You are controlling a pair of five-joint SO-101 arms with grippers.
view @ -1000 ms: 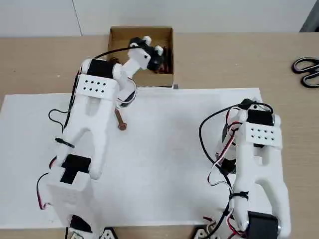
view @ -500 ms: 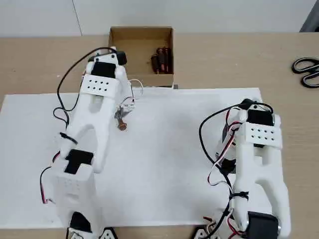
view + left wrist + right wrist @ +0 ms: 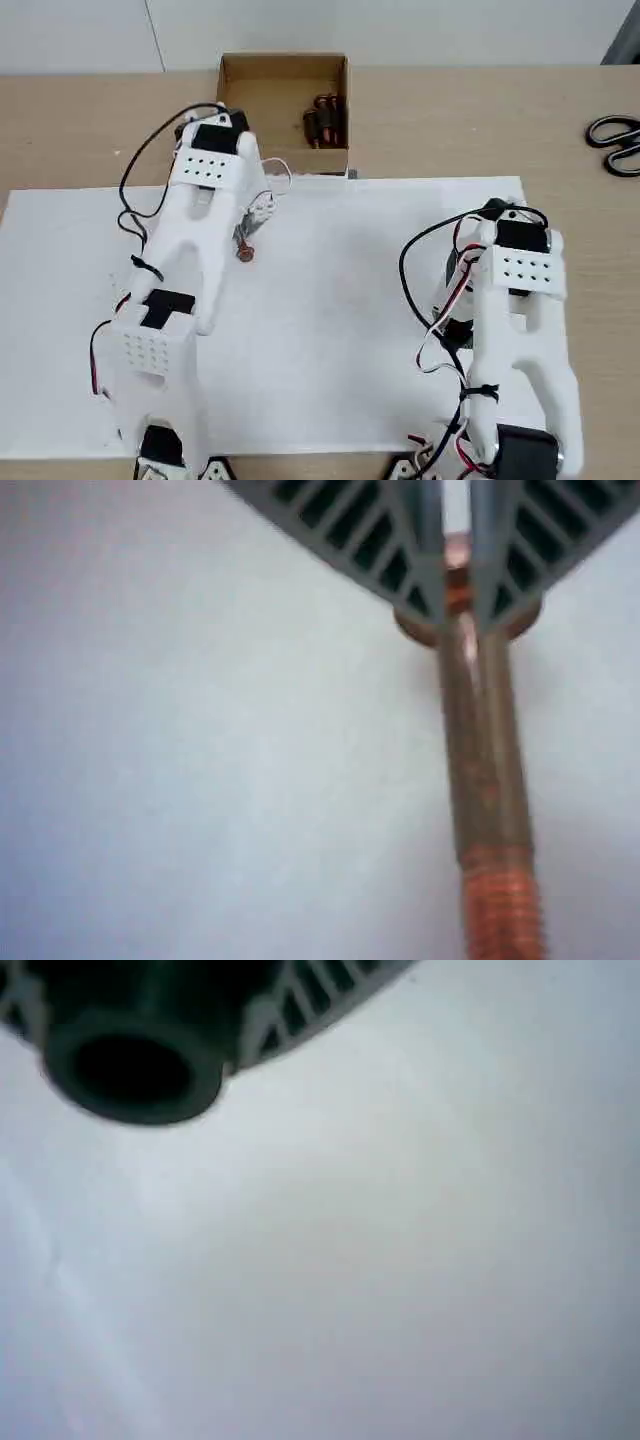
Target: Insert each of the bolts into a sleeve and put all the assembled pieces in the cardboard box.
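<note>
My left claw (image 3: 457, 610) has come back from the cardboard box (image 3: 283, 70) and now sits over the head of the bolt (image 3: 485, 780), fingers almost together, holding nothing. The bolt lies flat on the white sheet (image 3: 350, 300), pointing straight away from this claw. My right claw (image 3: 455, 272), farther off, seems to grip a dark sleeve (image 3: 135, 1070).

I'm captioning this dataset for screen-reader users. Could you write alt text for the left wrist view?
The left claw sits at the head of a copper-coloured bolt lying on a white sheet. The bolt's smooth shank runs away from the claw to its threaded end.
</note>
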